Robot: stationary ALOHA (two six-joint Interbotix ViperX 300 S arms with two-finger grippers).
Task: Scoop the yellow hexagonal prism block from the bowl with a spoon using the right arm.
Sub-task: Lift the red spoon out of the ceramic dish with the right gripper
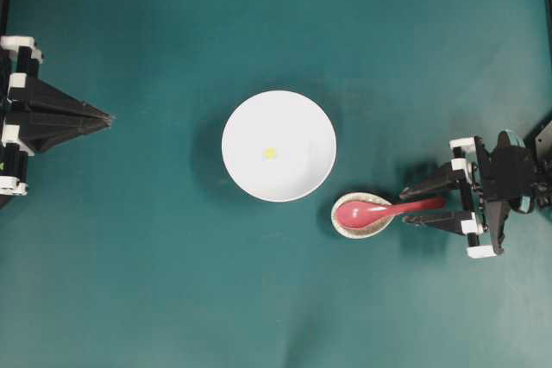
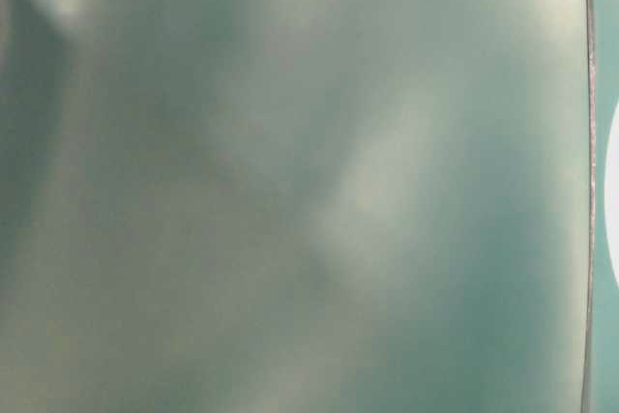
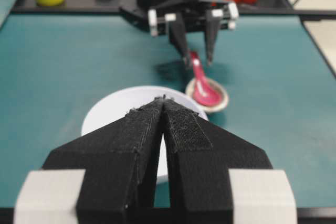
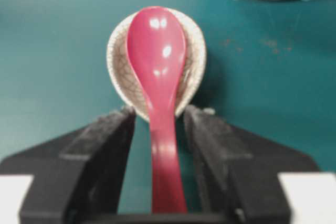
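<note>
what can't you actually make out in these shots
- Table-level view: almost all a blurred teal-grey haze; only a white sliver at the right edge, too cut off to identify.
- Yellow block: a tiny dot in the overhead; its shape is unreadable.
- Left wrist view: the left gripper covers the bowl inside, hiding the block.
- Right wrist view: bowl cut off by the top edge.

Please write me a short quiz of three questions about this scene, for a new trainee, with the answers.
1. True or false: the spoon lies with its scoop in the small dish.
2. Where is the yellow block? A) in the bowl B) on the spoon C) on the table
3. Which gripper has the spoon's handle between its open jaws?

Key:
1. True.
2. A.
3. The right gripper; the jaws flank the handle with gaps on both sides. The left gripper is shut.
</note>
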